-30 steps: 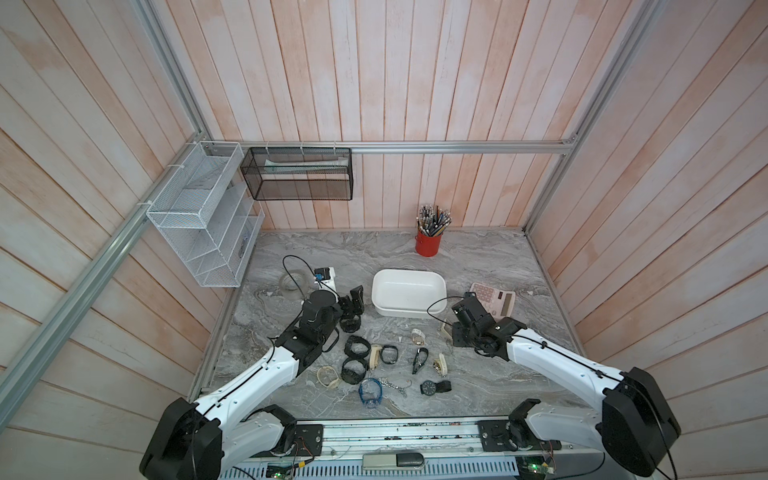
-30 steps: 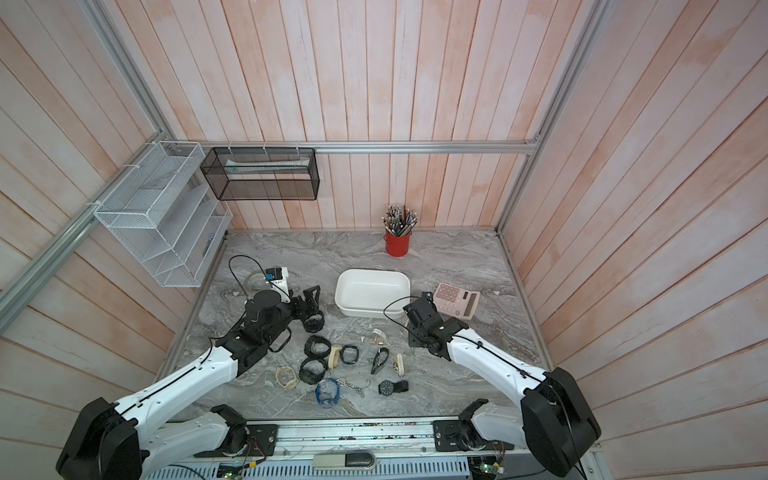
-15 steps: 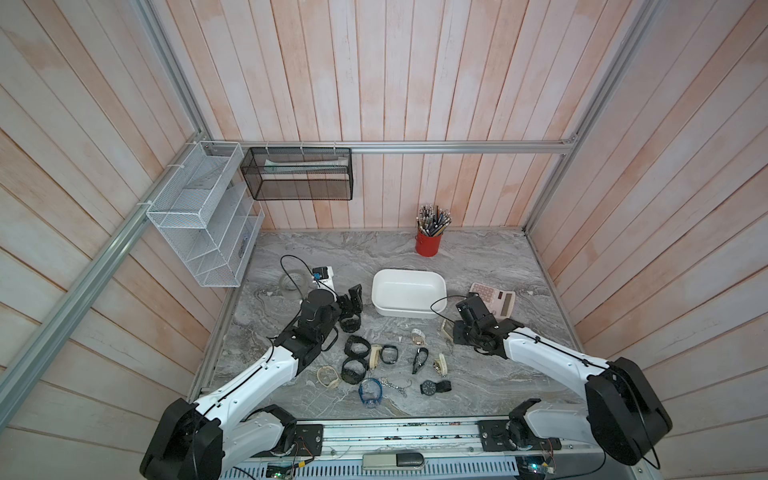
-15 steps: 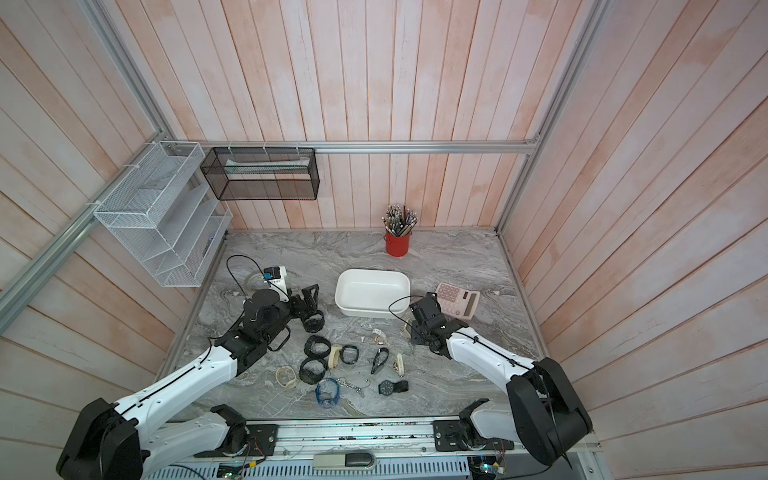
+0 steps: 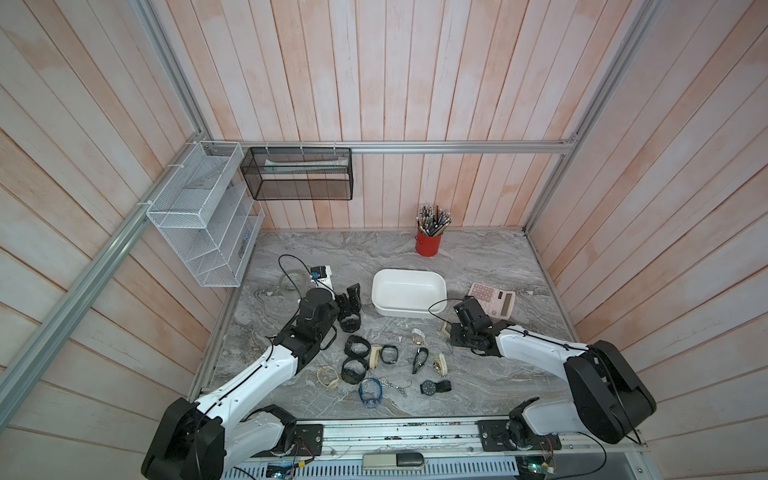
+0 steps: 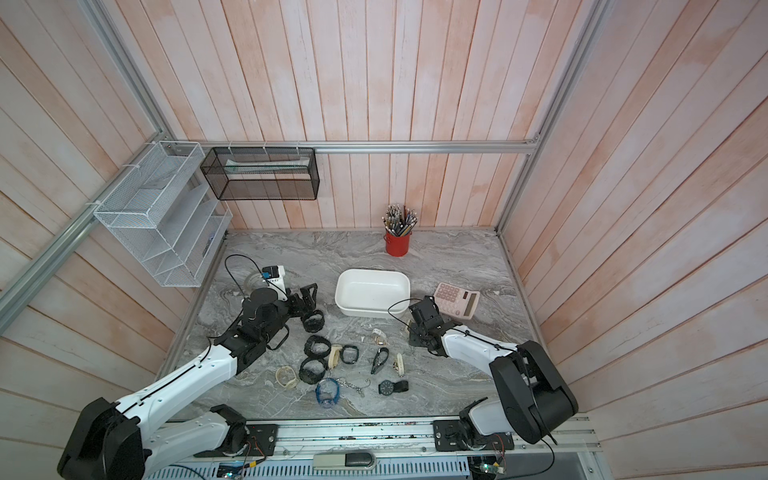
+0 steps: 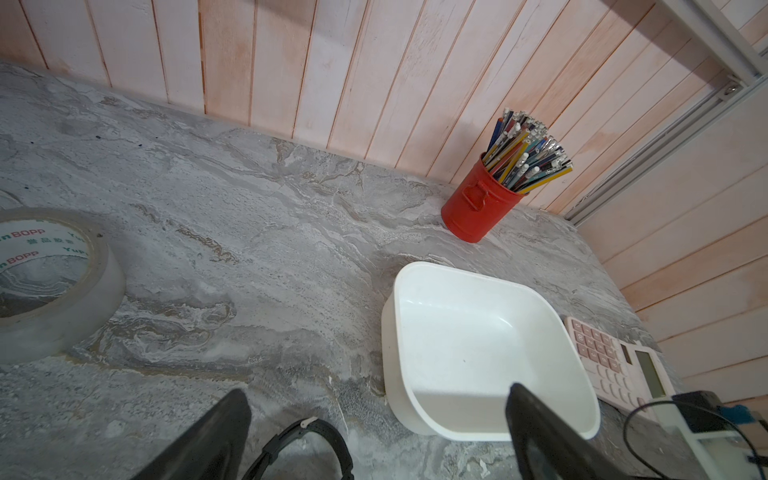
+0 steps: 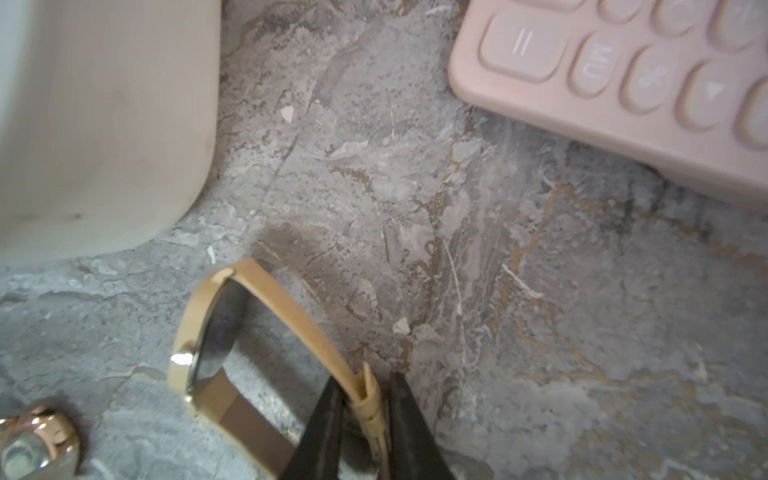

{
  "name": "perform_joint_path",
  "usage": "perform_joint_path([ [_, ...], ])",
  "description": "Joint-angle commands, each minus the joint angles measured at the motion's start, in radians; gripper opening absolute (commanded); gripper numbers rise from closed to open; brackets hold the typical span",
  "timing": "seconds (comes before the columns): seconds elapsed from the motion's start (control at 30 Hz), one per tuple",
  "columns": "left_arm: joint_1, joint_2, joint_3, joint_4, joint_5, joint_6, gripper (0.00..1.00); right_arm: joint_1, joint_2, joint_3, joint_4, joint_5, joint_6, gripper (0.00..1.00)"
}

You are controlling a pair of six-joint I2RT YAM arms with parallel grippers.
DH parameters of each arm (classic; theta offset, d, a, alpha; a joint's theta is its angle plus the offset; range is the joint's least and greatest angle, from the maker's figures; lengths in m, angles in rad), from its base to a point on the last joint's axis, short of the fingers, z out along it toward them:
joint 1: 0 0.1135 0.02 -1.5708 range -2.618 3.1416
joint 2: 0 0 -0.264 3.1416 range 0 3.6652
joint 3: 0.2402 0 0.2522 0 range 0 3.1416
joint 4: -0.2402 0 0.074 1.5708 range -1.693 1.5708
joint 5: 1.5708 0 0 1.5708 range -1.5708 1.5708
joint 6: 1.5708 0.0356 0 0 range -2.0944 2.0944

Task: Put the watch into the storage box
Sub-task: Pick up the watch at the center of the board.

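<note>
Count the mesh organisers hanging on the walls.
2. The white wire-mesh rack hangs on the left wall; the black mesh basket hangs beside it on the back wall. No third shows.

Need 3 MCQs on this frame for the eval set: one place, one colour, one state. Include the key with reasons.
1. Where does the calculator sit relative to the box?
A) inside it
B) beside it, on the right arm's side
C) beside it, on the left arm's side

2. What colour is the pencil cup?
A) red
B) blue
C) black

3. What is the right tool doing?
A) standing wide open over bare table
B) pressing a calculator key
C) closed on the tan watch strap

Key:
1 B: both top views show it on the table next to the box's end nearest the right arm.
2 A: the cup at the back wall is plainly red in the top and left wrist views.
3 C: the right wrist view shows both fingers against the strap at its buckle.
</note>
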Motion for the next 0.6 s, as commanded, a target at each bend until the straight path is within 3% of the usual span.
perform_joint_path([
  [0.0, 0.011, -0.02, 0.007, 0.014, 0.005, 0.001, 0.97, -0.004, 0.016, -0.005, 0.001, -0.012, 0.003, 0.04],
  [0.03, 0.013, -0.022, 0.007, 0.014, 0.005, 0.0, 0.97, -0.003, 0.01, -0.001, -0.006, -0.009, 0.002, 0.0],
  [0.4, 0.036, 0.006, 0.02, 0.024, 0.013, 0.031, 0.97, -0.004, -0.188, 0.108, -0.253, 0.13, -0.012, 0.0],
  [0.57, 0.043, 0.001, 0.008, 0.028, 0.014, 0.034, 0.97, -0.004, -0.23, 0.215, -0.256, 0.178, -0.066, 0.0],
])
